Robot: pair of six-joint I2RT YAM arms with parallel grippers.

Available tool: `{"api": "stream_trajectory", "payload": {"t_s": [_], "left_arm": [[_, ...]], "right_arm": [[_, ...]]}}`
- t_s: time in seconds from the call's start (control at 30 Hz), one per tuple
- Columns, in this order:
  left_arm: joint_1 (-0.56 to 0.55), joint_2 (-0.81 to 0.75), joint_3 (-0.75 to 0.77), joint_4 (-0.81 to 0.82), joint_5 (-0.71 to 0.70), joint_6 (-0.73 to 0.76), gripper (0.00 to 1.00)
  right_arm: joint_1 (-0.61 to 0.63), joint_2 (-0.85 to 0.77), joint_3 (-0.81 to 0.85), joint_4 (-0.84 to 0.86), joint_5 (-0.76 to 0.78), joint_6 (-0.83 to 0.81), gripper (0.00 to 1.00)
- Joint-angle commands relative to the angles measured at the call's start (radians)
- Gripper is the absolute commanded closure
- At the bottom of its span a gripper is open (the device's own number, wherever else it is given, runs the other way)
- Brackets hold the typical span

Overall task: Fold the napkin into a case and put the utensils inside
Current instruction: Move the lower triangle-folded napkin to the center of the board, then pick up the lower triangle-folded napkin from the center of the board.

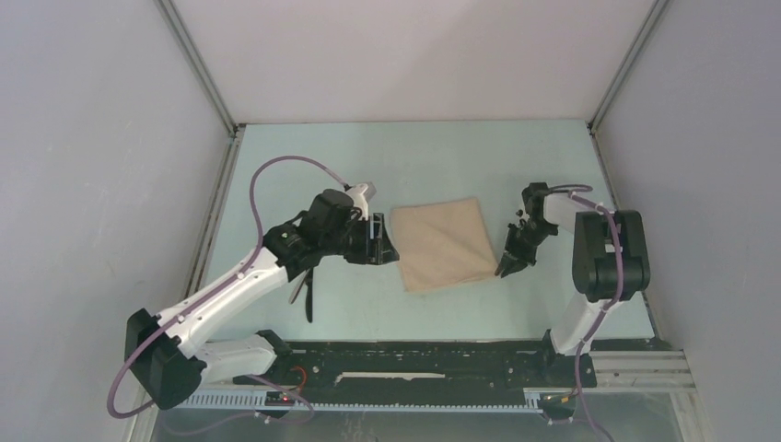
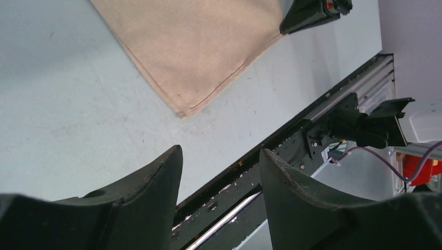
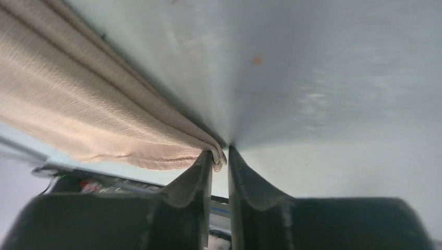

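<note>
The beige napkin (image 1: 442,244) lies folded to a rough square on the table's middle. My left gripper (image 1: 385,241) is open and empty, just off the napkin's left edge. In the left wrist view its jaws (image 2: 221,151) stand wide apart, short of the napkin's near corner (image 2: 198,47). My right gripper (image 1: 505,270) is at the napkin's near right corner. In the right wrist view its jaws (image 3: 220,151) are almost together, tips on the table, with the layered cloth corner (image 3: 78,114) between them. The black knife (image 1: 309,302) and part of the silver fork (image 1: 297,292) lie under my left arm.
The black rail (image 1: 414,364) with the arm bases runs along the near edge. Grey walls close in the light blue table (image 1: 414,157) on the left, right and back. My right gripper's fingers also show in the left wrist view (image 2: 312,10).
</note>
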Motion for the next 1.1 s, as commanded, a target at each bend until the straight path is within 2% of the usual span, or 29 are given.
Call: {"api": "stream_trajectory", "payload": {"t_s": [0.0, 0.1, 0.17, 0.2, 0.27, 0.3, 0.4, 0.43, 0.53, 0.67, 1.07], "left_arm": [[0.026, -0.068, -0.026, 0.025, 0.062, 0.036, 0.37], [0.064, -0.099, -0.043, 0.019, 0.076, 0.037, 0.37], [0.092, -0.127, -0.052, 0.011, 0.069, 0.039, 0.37], [0.110, -0.144, -0.064, 0.008, 0.063, 0.038, 0.37], [0.154, -0.178, -0.085, 0.005, 0.043, 0.037, 0.37], [0.181, -0.199, -0.097, -0.002, 0.026, 0.035, 0.36], [0.253, -0.241, -0.123, -0.022, -0.021, 0.033, 0.35], [0.270, -0.249, -0.124, -0.039, -0.040, 0.036, 0.34], [0.303, -0.274, -0.124, -0.075, -0.083, 0.043, 0.30], [0.326, -0.299, -0.146, -0.087, -0.068, 0.036, 0.28], [0.333, -0.297, -0.208, -0.038, -0.026, 0.015, 0.28]], "right_arm": [[0.041, 0.002, 0.154, -0.195, 0.464, -0.037, 0.64], [0.204, -0.064, 0.307, -0.310, 0.749, -0.003, 0.38], [0.312, -0.084, 0.411, -0.425, 0.914, 0.044, 0.30], [0.368, -0.089, 0.453, -0.470, 0.945, 0.062, 0.28], [0.497, -0.093, 0.510, -0.480, 0.865, 0.066, 0.24], [0.553, -0.090, 0.517, -0.445, 0.742, 0.054, 0.22], [0.655, -0.065, 0.448, -0.204, 0.293, 0.063, 0.23], [0.684, -0.039, 0.447, -0.149, 0.248, 0.082, 0.24], [0.769, 0.084, 0.526, -0.159, 0.239, 0.081, 0.31], [0.816, 0.210, 0.599, -0.190, 0.238, 0.095, 0.43], [0.857, 0.301, 0.617, -0.245, 0.333, 0.103, 0.41]]}}
